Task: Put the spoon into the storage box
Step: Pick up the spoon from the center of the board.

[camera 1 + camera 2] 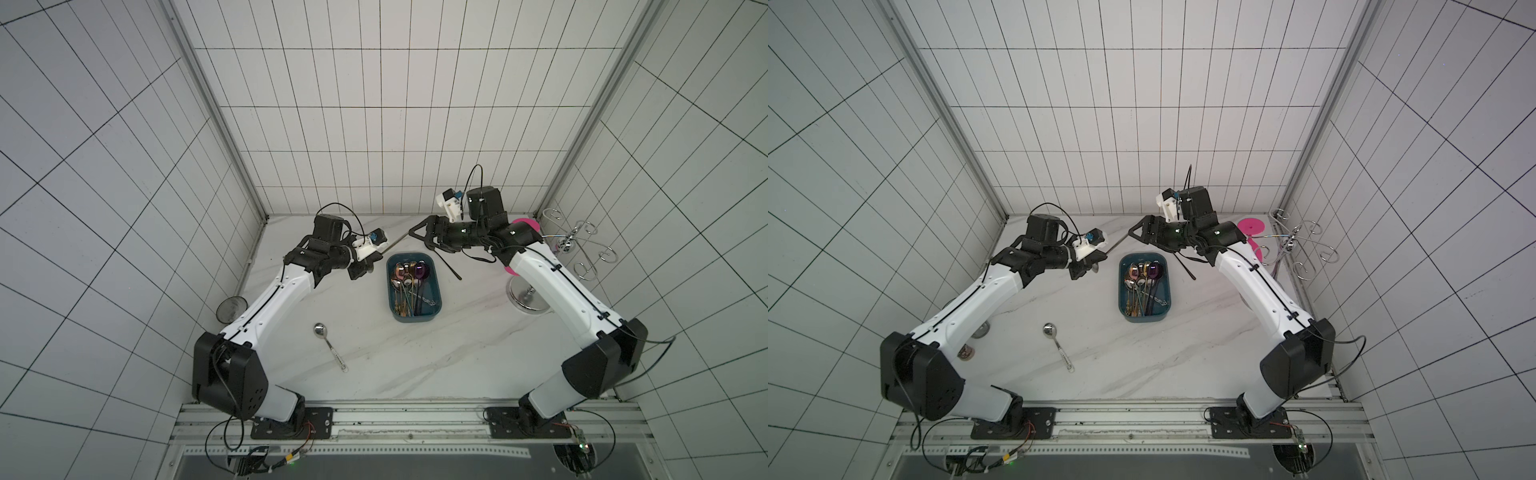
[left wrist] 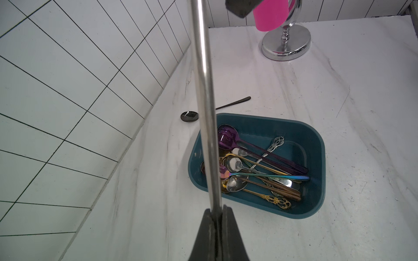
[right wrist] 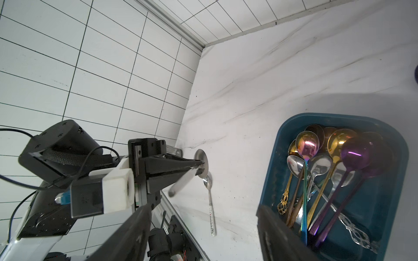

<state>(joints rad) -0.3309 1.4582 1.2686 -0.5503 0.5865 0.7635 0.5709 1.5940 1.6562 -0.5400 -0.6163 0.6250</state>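
The spoon [image 2: 204, 90], a plain silver one, is in the air just beyond the far end of the storage box [image 1: 415, 319], not yet in it; the left gripper [image 2: 218, 210] is clamped tight on its neck, right by the bowl, as the right wrist view shows; in both top views the handle slants up and away toward the right gripper [image 3: 202, 208]; that gripper's jaws stand wide apart and hold nothing; one of its fingers [image 2: 242, 6] shows close beside the handle's far end, but whether it touches cannot be told; the box rests on the marble table [image 1: 374, 374] between the arms, already holding a pile of coloured spoons [image 2: 260, 167]; a black spoon [image 1: 449, 266] lies on the table just beside the box's far right corner; another silver spoon [image 1: 330, 347] lies near the box on its left, closer to the arm bases
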